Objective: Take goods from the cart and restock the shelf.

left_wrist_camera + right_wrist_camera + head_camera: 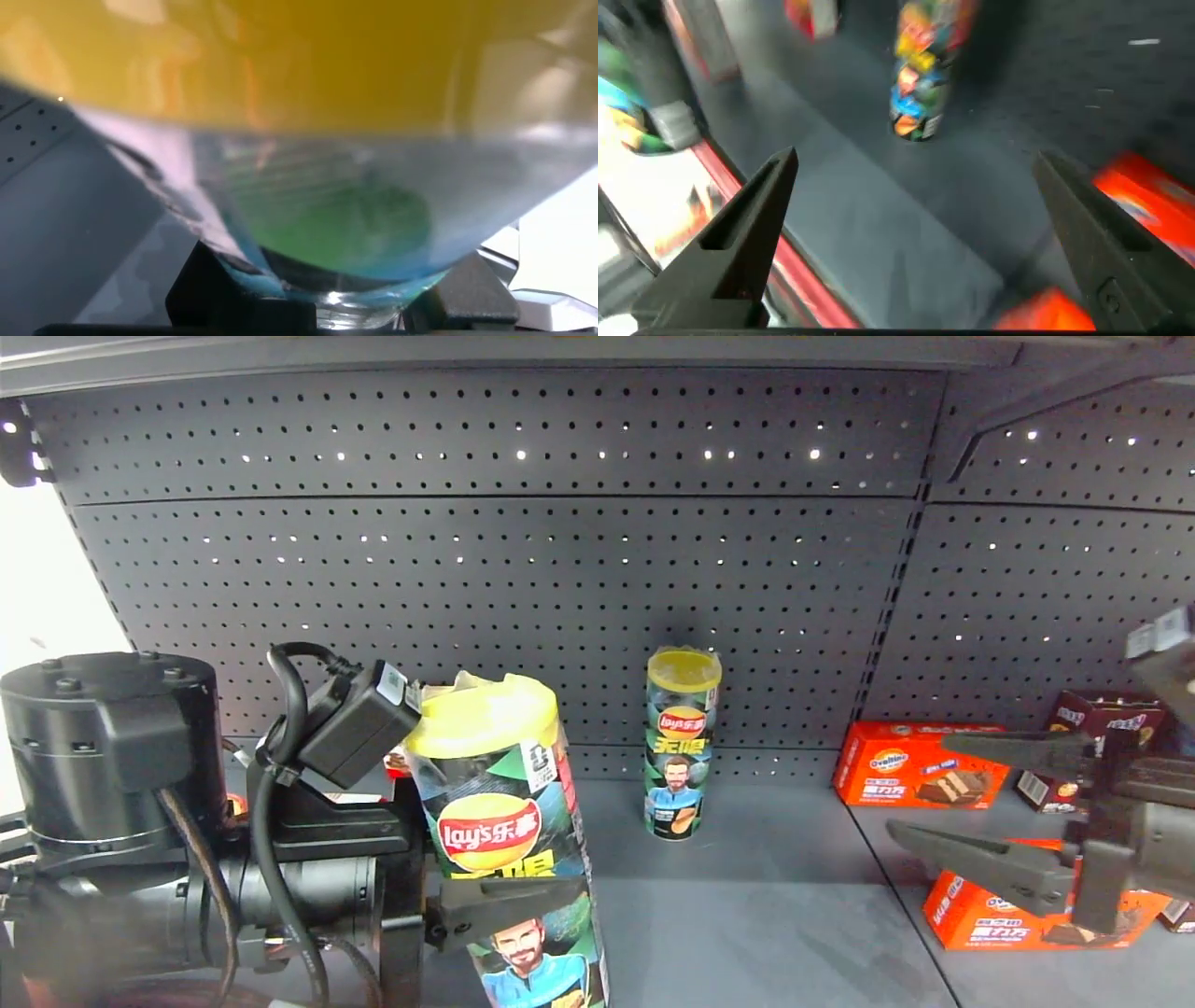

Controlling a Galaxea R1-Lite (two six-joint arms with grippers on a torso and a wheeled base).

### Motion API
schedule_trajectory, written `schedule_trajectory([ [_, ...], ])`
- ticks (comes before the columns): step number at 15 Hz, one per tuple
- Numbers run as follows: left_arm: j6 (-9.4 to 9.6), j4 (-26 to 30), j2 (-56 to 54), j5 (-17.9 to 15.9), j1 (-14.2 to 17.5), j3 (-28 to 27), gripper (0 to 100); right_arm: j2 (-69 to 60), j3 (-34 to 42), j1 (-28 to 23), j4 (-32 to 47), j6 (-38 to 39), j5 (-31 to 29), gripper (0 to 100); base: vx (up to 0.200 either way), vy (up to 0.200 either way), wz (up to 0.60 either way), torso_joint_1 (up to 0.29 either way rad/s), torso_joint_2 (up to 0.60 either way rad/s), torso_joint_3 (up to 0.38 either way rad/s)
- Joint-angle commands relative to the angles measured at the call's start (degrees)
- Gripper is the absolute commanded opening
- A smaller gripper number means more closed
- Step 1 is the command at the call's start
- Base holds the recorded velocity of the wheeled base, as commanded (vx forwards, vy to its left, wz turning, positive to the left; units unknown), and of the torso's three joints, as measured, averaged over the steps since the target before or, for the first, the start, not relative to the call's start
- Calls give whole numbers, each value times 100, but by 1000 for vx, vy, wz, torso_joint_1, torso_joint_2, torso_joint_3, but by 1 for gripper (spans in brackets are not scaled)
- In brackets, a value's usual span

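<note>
Shelf (747, 896) with pegboard back (523, 579). A second can (682, 744) stood upright near the back, well apart from the held one. An orange box (920, 765), a dark box (1102, 723) and a nearer orange box (1018, 919) lay at the right. The left end effector (509, 896), at the shelf's left front, was clenched on the roughly upright can (485, 803), one finger across its lower body. The right end effector (920, 787) hovered over the boxes, released, fingers spread wide.

The chip can (499, 821) runs off the head view's lower edge and is a yellow-green blur in the left wrist view, while the right end effector (920, 786) partly hides what seems an orange box (990, 919) near the front right edge of the shelf (766, 915).
</note>
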Motion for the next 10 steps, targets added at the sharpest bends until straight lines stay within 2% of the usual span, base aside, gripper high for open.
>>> schedule_trajectory([
  [1,0,-10,-2,-5,37,50,0,1288,-434,5,-153,-285,338,100,0,0,0,0,0,0],
  [2,0,-19,-2,-14,37,59,0,1420,-478,5,-161,-311,373,100,0,0,0,0,0,0],
  [7,0,-89,-37,-31,19,156,0,2712,-662,-276,-1190,-584,1524,100,0,0,0,0,0,0],
  [10,0,-89,-72,-31,2,156,0,3231,-961,-452,-1339,-698,1823,100,0,0,0,0,0,0],
])
